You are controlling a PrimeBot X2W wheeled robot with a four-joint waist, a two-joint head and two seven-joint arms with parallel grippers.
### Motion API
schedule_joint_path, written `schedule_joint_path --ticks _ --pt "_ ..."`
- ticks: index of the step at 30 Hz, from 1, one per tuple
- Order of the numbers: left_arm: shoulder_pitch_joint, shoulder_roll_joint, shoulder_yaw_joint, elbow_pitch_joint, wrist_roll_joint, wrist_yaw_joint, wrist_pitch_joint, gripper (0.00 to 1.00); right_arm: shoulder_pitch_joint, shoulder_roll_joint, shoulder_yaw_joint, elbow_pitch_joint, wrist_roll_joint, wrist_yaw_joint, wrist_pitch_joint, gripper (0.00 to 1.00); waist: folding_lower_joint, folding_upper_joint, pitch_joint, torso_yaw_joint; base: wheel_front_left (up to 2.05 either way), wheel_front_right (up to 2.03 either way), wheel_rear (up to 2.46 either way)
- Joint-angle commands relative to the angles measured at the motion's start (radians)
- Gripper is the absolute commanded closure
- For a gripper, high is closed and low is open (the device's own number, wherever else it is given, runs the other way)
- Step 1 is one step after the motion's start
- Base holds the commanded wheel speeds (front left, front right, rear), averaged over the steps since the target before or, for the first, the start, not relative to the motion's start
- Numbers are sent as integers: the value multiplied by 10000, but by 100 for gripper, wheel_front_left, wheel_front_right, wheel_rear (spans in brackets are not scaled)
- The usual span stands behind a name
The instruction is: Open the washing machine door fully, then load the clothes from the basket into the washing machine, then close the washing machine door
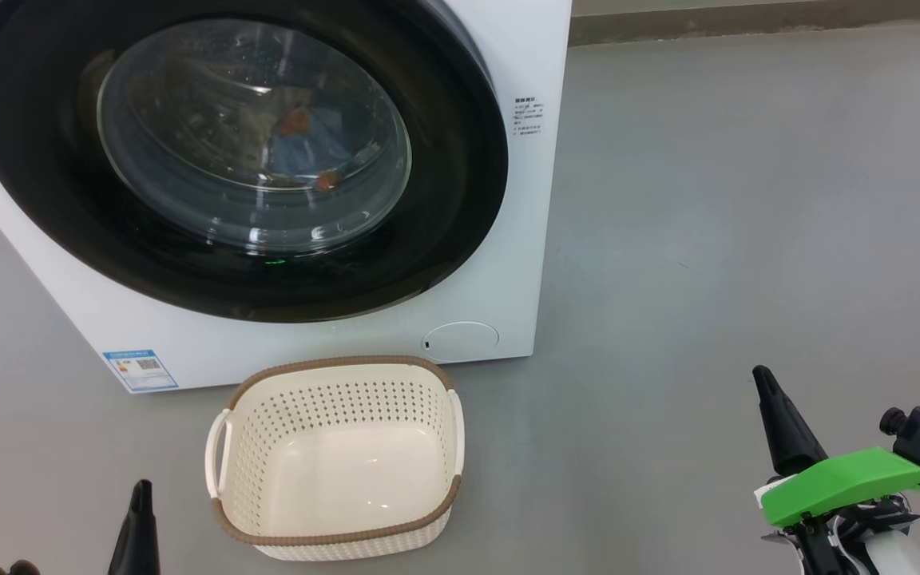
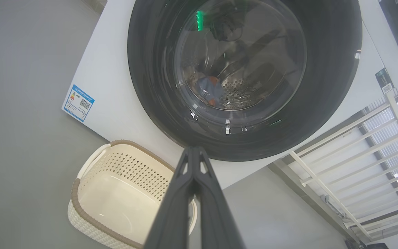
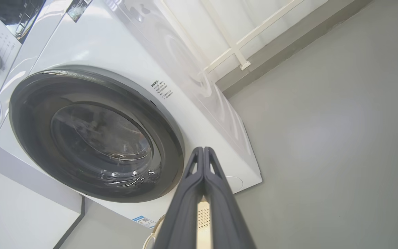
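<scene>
the left gripper (image 1: 140,497) and right gripper (image 1: 765,383) hung low, flanking the basket (image 1: 332,403). both aimed at the washing machine door (image 1: 252,136), fingers pressed together, empty.

A smooth grey floor (image 1: 747,200) is seen spread wide, bordered at its far edge by a dull grey-brown skirting strip (image 1: 747,28). A white barred metal railing (image 3: 233,46) is set against the wall, and a flat white panel (image 3: 12,207) is seen low in the right wrist view

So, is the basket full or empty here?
Empty: the basket shows its bare cream floor; the clothes lie behind the shut washing machine door.
</scene>
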Motion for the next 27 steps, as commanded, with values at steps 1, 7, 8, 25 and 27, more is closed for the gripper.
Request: schedule_joint_path --ticks 1,7,8,25,27 --pt "-493 83 229 -311 -295 18 94 100 -171 -54 -100 -297 346 -11 97 100 0 0 -1 3 0 0 0" --pt "-542 5 306 -329 -783 19 271 100 -149 22 -259 -328 915 -12 266 100 0 0 -3 15 0 0 0" --pt "-549 -7 319 -332 -862 19 299 100 -146 34 -285 -333 1007 -12 294 100 0 0 -4 17 0 0 0" --pt "-678 -213 525 -379 -2166 20 770 100 -88 239 -714 -415 2523 -16 747 100 0 0 -11 49 0 0 0" --pt "-694 -239 551 -385 -2329 20 829 100 -81 265 -768 -425 2712 -16 804 100 0 0 -11 53 0 0 0"
